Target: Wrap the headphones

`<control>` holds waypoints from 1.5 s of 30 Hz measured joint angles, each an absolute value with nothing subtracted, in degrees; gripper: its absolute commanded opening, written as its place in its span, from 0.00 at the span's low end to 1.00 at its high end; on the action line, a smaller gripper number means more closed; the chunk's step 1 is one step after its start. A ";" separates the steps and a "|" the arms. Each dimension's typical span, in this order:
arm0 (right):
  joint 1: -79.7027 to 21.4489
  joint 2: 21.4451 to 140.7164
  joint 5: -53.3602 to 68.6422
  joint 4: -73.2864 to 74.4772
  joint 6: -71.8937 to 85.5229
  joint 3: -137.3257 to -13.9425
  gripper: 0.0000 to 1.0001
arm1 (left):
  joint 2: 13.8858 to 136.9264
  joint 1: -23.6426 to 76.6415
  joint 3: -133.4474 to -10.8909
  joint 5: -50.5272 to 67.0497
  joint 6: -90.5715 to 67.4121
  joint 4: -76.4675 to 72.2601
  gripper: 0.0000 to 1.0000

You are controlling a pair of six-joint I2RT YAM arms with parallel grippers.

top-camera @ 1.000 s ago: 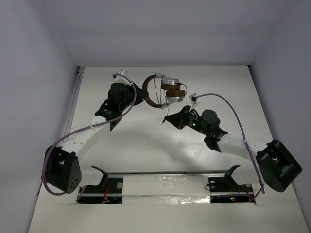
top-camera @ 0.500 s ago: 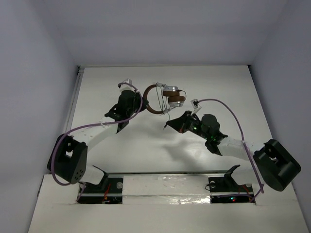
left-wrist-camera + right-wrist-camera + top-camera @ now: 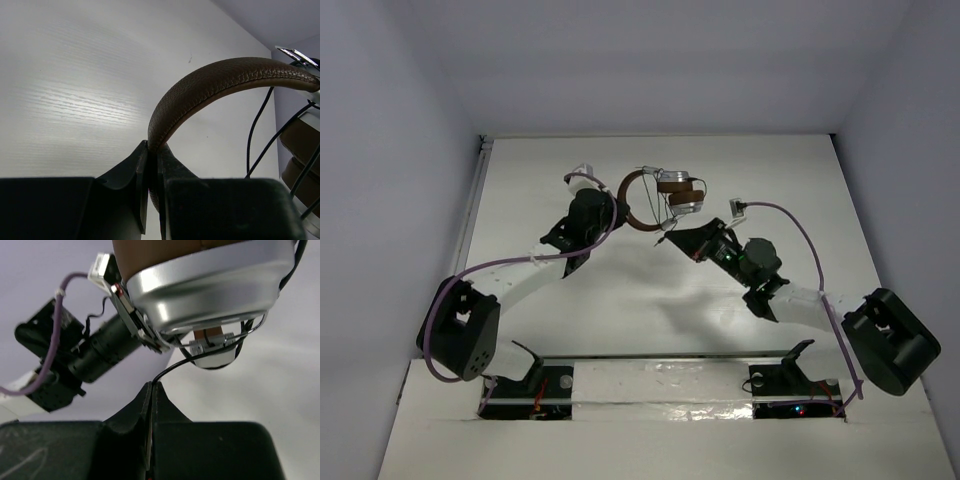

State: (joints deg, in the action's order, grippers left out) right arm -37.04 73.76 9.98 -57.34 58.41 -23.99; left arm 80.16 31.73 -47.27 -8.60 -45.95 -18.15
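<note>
Brown-banded headphones, shiny silver earcups

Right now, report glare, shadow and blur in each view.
Top external: even light, soft arm shadows on the table. Left wrist: glare patch on the table, headband sharp. Right wrist: bright highlights on the earcup; left arm behind looks soft.

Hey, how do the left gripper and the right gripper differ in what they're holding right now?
The left gripper clamps the thick brown headband; the right gripper pinches the thin dark cable. The left gripper's jaws sit slightly apart around the padding; the right gripper's nearly meet. Shared: both are shut on the same headphones.
</note>
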 measured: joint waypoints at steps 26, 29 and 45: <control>-42.35 78.85 -18.31 -65.34 64.86 -23.94 0.00 | 81.76 36.23 -51.05 -15.55 -51.92 -11.64 0.00; -44.10 80.44 -22.13 -64.93 63.09 -25.93 0.01 | 82.76 36.34 -52.14 -16.56 -52.45 -10.15 0.00; -51.88 89.95 -34.15 -62.17 49.30 -34.76 0.04 | 83.92 37.34 -54.17 -18.63 -52.38 -7.07 0.00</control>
